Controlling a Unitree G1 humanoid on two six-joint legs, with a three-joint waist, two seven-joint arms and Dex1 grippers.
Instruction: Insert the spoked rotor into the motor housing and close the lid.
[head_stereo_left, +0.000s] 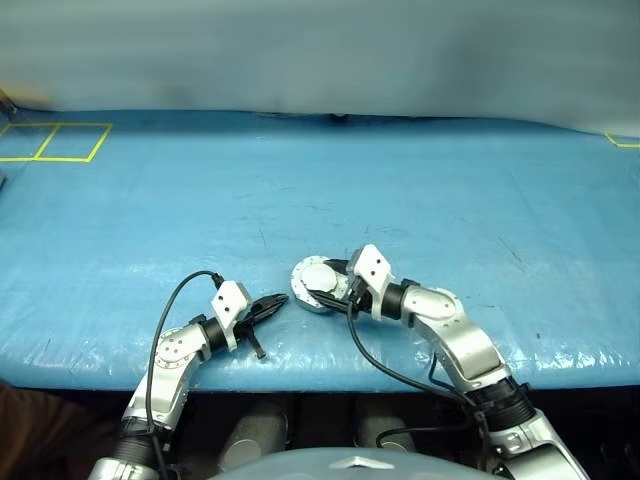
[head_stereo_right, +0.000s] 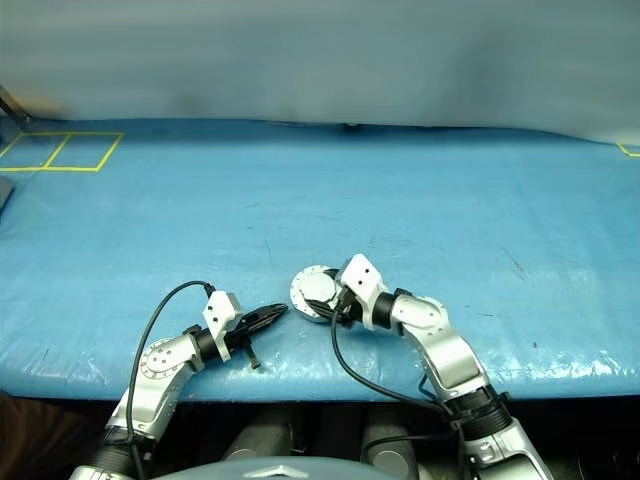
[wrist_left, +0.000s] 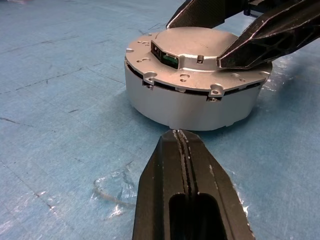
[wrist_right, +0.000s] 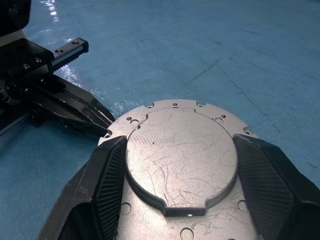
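Silver-grey metal marks the motor housing (wrist_left: 192, 102), which sits on the blue table cover (head_stereo_left: 400, 190) near its front edge, with the lid (wrist_right: 180, 155) already seated flat on top. A thin dark seam runs between lid and housing wall. The spoked rotor cannot be seen; I judge it enclosed beneath the lid.

The right gripper (wrist_right: 180, 195) straddles the lid, its fingers (wrist_right: 107, 185) standing wide on either side of the raised centre. Whether they press the metal I cannot tell; the posture suggests settling or aligning the lid.

The left gripper (wrist_left: 182, 142) points at the housing's side wall, fingers fully together, holding nothing, its tip just at the wall, probably bracing the housing against sliding.

Beyond the housing, the cover lies open in every direction; only the front edge is close.
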